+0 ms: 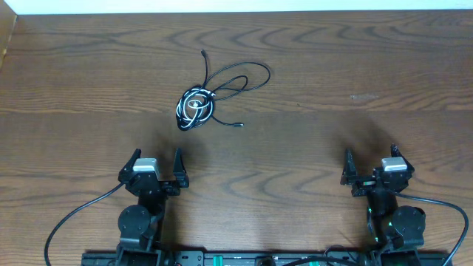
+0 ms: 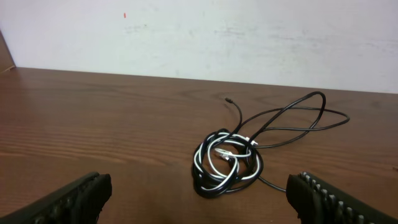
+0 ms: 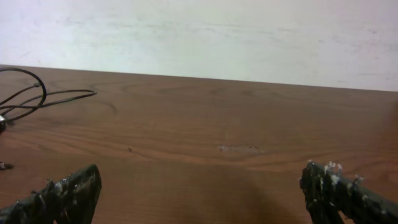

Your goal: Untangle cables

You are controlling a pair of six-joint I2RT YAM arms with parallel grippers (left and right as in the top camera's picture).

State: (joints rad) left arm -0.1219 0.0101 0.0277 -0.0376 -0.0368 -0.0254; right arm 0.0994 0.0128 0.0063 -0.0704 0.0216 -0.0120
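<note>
Presently: found cables (image 1: 198, 106) tangled in one coil on table (image 1: 332, 74), ahead of left gripper (image 1: 157, 157), well left of right gripper (image 1: 371, 154) | found both sets of fingers spread wide, holding nothing | advise pinching the loose black loop at coil's right, drawing outward while pinning coil | noted ample bare wood all round, edges well clear.

Gripper (image 3: 200, 179) spread wide, black cable loops (image 3: 73, 93) far left, wooden table (image 3: 224, 118)

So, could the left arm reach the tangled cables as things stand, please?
Probably yes: the left hand stands open, and only bare table lies between it and the cables just ahead.
</note>
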